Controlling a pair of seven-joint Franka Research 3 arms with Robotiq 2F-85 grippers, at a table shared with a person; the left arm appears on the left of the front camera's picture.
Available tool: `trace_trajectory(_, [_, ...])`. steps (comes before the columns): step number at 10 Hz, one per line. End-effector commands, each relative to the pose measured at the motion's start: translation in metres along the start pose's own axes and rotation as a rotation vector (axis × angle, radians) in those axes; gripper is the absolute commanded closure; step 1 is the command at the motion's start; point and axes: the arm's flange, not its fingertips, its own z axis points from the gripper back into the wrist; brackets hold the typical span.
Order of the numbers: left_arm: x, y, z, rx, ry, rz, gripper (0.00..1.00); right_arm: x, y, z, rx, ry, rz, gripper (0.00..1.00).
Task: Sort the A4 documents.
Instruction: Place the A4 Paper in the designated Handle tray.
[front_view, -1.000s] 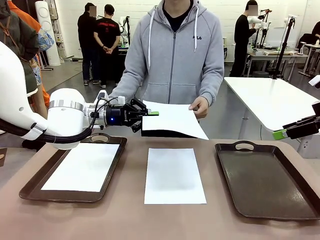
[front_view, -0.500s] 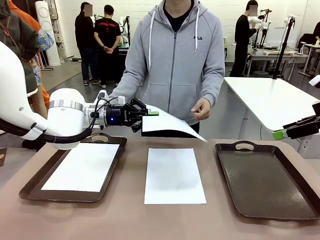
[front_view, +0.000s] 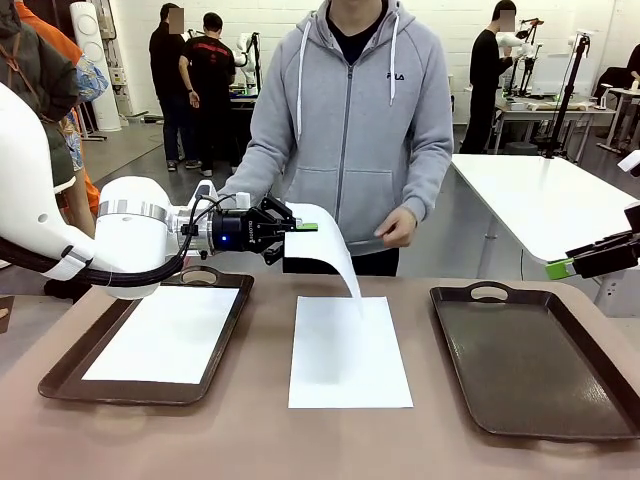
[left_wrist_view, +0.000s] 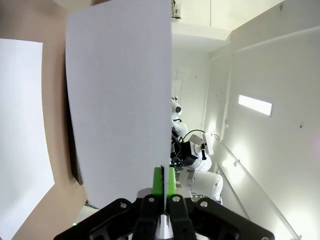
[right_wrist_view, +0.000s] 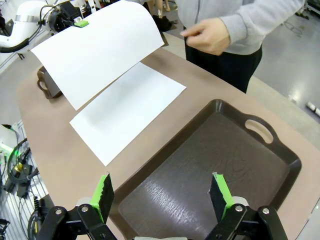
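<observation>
My left gripper (front_view: 306, 228) is shut on the left edge of a white A4 document (front_view: 322, 248) held above the table's far side. The sheet's free end droops down toward a second document (front_view: 350, 350) lying flat at the table's middle. A third document (front_view: 165, 335) lies in the left brown tray (front_view: 62, 372). In the left wrist view the green fingertips (left_wrist_view: 158, 176) pinch the held sheet (left_wrist_view: 120, 100). My right gripper (right_wrist_view: 162, 195) hangs open over the empty right tray (right_wrist_view: 210, 160), apart from the held sheet (right_wrist_view: 100, 50). It also shows at the right edge (front_view: 563, 266).
A person in a grey hoodie stands at the far side, one hand (front_view: 400, 228) just right of the held sheet and off it. The empty right tray (front_view: 530, 360) has a handle at its far end. Other people and tables stand farther back.
The person's hand has let go of the held sheet. Its free end, level a second ago, has dropped and now hangs down. Neither arm has moved.
</observation>
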Motion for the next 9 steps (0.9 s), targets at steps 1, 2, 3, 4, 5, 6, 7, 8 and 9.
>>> trace_trajectory(1, [-0.005,-0.012,0.005,0.091,0.082,-0.083,0.99,0.0,-0.002,-0.004,0.016,-0.022,0.007,0.0])
trace_trajectory(2, [-0.01,-0.026,0.02,0.19,0.121,-0.134,0.99,0.0,-0.002,-0.004,0.016,-0.022,0.007,0.0])
trace_trajectory(3, [-0.014,-0.034,0.037,0.248,0.146,-0.161,0.99,0.0,-0.002,-0.004,0.016,-0.022,0.007,0.0])
trace_trajectory(4, [-0.016,-0.038,0.055,0.284,0.162,-0.169,0.99,0.0,-0.002,-0.004,0.016,-0.022,0.007,0.0])
trace_trajectory(5, [-0.016,-0.038,0.072,0.325,0.17,-0.162,0.99,0.0,-0.002,-0.004,0.016,-0.022,0.007,0.0])
trace_trajectory(6, [-0.015,-0.035,0.088,0.366,0.187,-0.144,0.99,0.0,-0.002,-0.004,0.016,-0.022,0.007,0.0])
trace_trajectory(7, [-0.014,-0.026,0.104,0.432,0.216,-0.138,0.99,0.0,-0.002,-0.004,0.016,-0.022,0.007,0.0])
trace_trajectory(8, [-0.01,-0.015,0.116,0.444,0.24,-0.124,0.99,0.0,-0.002,-0.004,0.016,-0.022,0.007,0.0])
trace_trajectory(9, [-0.006,-0.004,0.128,0.446,0.252,-0.115,0.99,0.0,-0.002,-0.004,0.016,-0.022,0.007,0.0])
